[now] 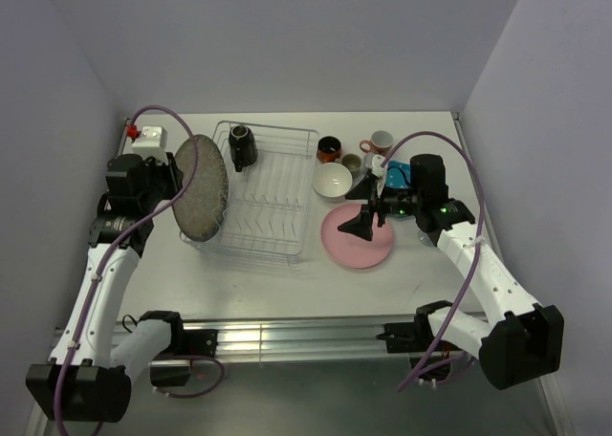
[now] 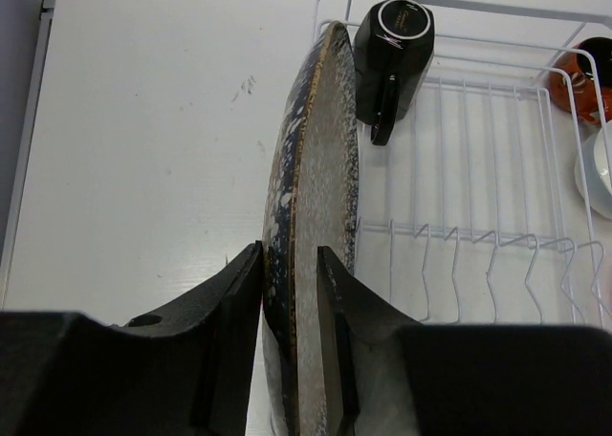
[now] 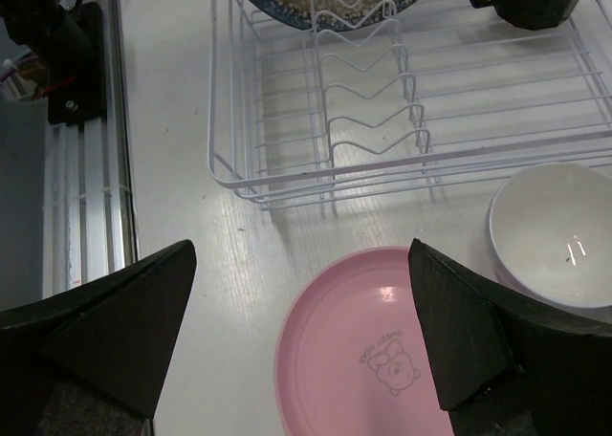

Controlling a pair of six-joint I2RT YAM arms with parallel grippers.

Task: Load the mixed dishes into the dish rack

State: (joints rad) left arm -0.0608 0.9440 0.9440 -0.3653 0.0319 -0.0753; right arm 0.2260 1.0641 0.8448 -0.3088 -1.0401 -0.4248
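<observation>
Grey speckled plate (image 2: 325,168) stands between left pincer (image 2: 290,254) fingers

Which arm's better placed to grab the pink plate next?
Right. The right gripper, open, hovers over the pink plate; the left gripper straddles the grey speckled plate at the dish rack.

Nothing legible (pink plate (image 3: 363,350) print blurred)

white table (image 1: 251,275) | dish rack (image 1: 277,128); pink plate (image 1: 359,242); white bowl (image 1: 333,180); mugs (image 1: 329,149)
</observation>
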